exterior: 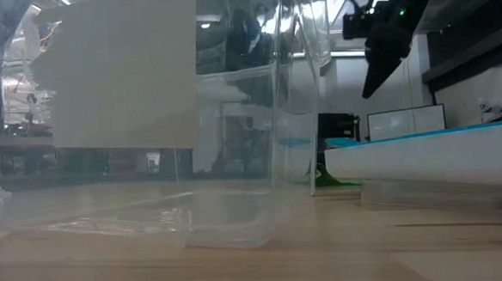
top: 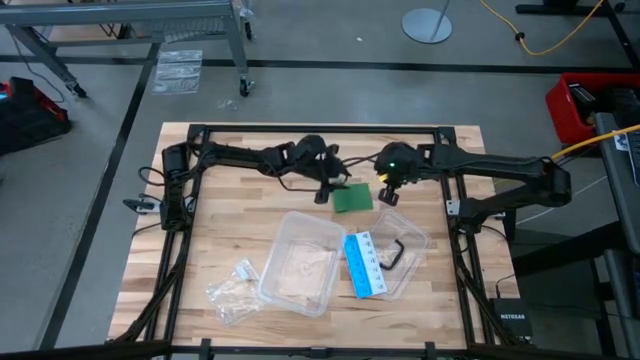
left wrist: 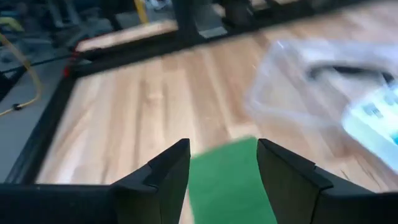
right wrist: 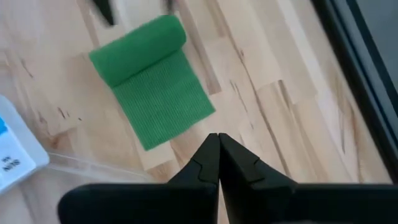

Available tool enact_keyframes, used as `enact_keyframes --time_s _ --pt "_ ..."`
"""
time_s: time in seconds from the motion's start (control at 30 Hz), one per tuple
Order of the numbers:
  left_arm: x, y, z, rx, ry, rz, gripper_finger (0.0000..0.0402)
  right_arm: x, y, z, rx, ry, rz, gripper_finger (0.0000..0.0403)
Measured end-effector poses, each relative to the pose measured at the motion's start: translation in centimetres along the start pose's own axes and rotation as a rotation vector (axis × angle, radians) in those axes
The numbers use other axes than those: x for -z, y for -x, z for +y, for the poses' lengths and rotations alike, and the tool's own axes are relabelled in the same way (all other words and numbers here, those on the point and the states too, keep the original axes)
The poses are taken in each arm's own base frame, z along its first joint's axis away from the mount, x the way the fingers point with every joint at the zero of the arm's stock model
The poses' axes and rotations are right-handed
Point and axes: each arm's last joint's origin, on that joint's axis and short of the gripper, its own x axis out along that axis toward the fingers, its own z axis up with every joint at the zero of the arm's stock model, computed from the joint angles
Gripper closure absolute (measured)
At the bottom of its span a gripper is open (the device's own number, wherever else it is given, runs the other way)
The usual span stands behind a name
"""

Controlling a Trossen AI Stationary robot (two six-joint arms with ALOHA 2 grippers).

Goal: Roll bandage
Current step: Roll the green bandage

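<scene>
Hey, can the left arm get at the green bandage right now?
Probably yes. The left gripper is open right above the bandage, which lies partly rolled on bare table, nothing between them. The shut right gripper sits just beside it.

No readable text or labels except a faint "NETGEAR" on the black box.

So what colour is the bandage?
Green bandage, ribbed weave; clearest in the right wrist view.

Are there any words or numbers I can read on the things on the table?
"NETGEAR", faint, on the black box off the table's corner, seen from above.
Blue-and-white card: printed marks, too small to read.
Same card in the right wrist view: blurred letters, unreadable.
Green bandage: no writing.
</scene>
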Motion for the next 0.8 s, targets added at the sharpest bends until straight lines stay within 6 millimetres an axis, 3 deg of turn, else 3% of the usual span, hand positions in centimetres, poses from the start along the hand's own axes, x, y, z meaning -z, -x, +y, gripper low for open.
enact_keyframes --time_s 0.37,0.8 --pt "-1.8 0.1 -1.4 0.121 -0.236 0.190 0.0221 0.4 1.9 -0.4 0.012 -0.052 -0.067 0.0395" --pt "-1.1 0.7 -1.9 0.211 -0.585 0.341 0.0221 0.4 1.9 -0.4 0.012 -0.052 -0.066 0.0395"
